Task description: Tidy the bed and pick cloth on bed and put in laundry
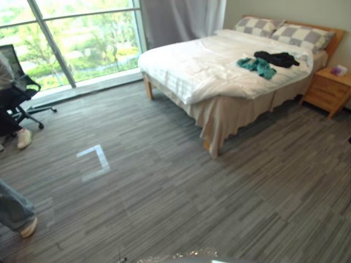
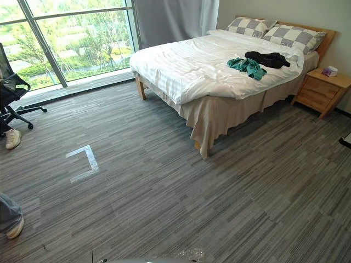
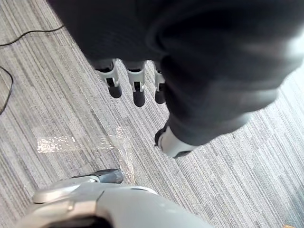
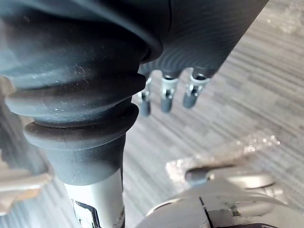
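Note:
Across the room stands a bed with a rumpled white duvet. Near its head end lie a teal cloth and, just beyond it, a black cloth, both also plain in the right eye view as teal cloth and black cloth. My left hand hangs over the grey striped floor with straight fingers and nothing in it. The right hand also hangs above the floor, fingers relaxed and holding nothing. Both hands are far from the bed.
A wooden nightstand with a small purple item stands right of the bed. Two checked pillows lean on the headboard. An office chair and a person's legs are at the left. Tape corner marks the floor.

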Tool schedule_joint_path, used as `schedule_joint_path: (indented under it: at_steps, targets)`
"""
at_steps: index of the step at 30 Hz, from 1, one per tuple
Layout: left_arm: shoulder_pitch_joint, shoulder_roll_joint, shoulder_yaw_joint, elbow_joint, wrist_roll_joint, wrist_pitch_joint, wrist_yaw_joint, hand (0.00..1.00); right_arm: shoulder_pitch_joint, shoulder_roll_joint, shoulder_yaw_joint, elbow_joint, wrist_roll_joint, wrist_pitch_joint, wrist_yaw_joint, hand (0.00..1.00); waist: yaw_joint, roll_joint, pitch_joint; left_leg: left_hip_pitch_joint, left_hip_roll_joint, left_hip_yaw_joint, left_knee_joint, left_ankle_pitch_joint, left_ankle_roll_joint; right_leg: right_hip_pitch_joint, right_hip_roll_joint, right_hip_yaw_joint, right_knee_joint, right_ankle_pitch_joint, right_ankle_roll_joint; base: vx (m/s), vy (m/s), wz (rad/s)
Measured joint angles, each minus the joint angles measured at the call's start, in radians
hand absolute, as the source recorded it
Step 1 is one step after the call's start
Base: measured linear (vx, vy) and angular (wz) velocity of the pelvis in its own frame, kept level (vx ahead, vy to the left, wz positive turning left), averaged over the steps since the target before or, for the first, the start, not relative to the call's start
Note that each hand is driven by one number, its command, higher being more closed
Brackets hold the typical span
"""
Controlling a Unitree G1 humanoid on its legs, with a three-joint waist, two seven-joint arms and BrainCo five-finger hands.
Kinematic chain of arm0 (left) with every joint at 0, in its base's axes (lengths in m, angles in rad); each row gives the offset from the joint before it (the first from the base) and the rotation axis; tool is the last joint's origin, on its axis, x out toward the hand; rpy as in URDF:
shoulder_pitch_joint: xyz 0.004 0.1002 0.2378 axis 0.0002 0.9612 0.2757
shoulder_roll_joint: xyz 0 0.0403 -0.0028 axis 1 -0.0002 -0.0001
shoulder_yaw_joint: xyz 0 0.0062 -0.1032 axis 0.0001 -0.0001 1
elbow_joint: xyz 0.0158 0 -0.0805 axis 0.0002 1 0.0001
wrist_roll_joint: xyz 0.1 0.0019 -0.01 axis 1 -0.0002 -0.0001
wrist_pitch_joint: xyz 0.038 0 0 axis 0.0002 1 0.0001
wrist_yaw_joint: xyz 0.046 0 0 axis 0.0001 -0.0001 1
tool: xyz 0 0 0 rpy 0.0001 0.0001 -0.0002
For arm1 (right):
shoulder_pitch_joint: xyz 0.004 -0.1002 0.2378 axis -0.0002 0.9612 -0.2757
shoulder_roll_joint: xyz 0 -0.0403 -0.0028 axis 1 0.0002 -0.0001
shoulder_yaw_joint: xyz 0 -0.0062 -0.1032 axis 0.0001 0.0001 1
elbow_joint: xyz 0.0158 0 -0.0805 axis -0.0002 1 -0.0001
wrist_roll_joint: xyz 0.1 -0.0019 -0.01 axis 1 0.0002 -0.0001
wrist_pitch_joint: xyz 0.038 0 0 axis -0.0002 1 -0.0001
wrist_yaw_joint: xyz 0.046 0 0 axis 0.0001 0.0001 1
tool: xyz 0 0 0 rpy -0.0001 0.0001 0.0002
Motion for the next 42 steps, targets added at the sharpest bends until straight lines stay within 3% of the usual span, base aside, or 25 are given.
schedule_joint_path:
  at_steps: [5,11,33,36,39,40,41,42]
  targets:
    - [-0.002,0.006,-0.017,0.000,0.016,-0.004,-0.001,0.00,-0.011,0.006,-0.034,0.033,-0.001,0.000,0.000,0.00,0.000,-0.002,0.001,0.014,0.001,0.005,0.007,0.029,0.017,0.031,0.004,-0.012,-0.033,0.028,-0.024,0.13,0.005,0.01]
    - [-0.020,0.018,-0.046,0.010,0.081,-0.006,0.000,0.00,-0.029,0.008,-0.034,0.040,-0.002,0.001,0.000,0.00,0.002,-0.010,0.012,0.035,0.002,0.024,0.007,0.029,0.016,0.046,0.005,-0.009,-0.032,0.025,-0.019,0.03,-0.001,-0.07]
    - [-0.031,0.024,-0.059,0.008,0.064,-0.009,0.000,0.00,-0.027,0.022,-0.075,0.035,0.000,0.002,-0.001,0.00,-0.002,-0.017,0.018,-0.004,0.012,0.053,0.007,0.017,0.022,-0.007,0.010,0.005,-0.036,0.022,-0.011,-0.04,-0.016,-0.04]
    - [-0.039,0.026,-0.062,0.008,0.064,-0.008,0.001,0.00,-0.028,0.027,-0.095,0.034,0.001,0.003,-0.001,0.00,-0.003,-0.019,0.027,-0.002,0.016,0.066,0.007,0.010,0.012,-0.035,0.010,0.008,0.024,-0.008,-0.023,0.03,-0.002,-0.07]
    - [-0.053,0.035,-0.079,0.008,0.063,-0.008,0.001,0.00,-0.034,0.033,-0.105,0.030,0.001,0.003,-0.001,0.00,-0.002,-0.023,0.038,-0.009,0.019,0.098,0.007,-0.008,0.011,-0.136,0.005,0.027,0.204,-0.102,-0.017,0.02,-0.012,-0.26]
    - [-0.059,0.039,-0.082,0.009,0.063,-0.008,0.000,0.00,-0.036,0.037,-0.108,0.026,0.000,0.003,-0.001,0.00,-0.001,-0.021,0.042,-0.007,0.017,0.112,0.009,-0.018,0.010,-0.169,-0.001,0.033,0.268,-0.135,-0.001,0.02,-0.015,-0.42]
    - [-0.064,0.044,-0.082,0.008,0.062,-0.008,0.000,0.00,-0.040,0.046,-0.125,0.020,0.001,0.003,-0.001,0.00,-0.003,-0.033,0.058,-0.003,0.015,0.133,0.019,-0.031,0.013,-0.208,-0.013,0.031,0.351,-0.177,0.046,0.02,-0.021,-0.56]
    - [-0.068,0.046,-0.082,0.008,0.060,-0.008,0.000,0.00,-0.041,0.054,-0.142,0.010,0.002,0.004,-0.001,0.00,-0.003,-0.029,0.068,0.001,0.018,0.150,0.024,-0.052,0.020,-0.245,-0.025,0.014,0.439,-0.200,0.085,0.00,-0.037,-0.55]
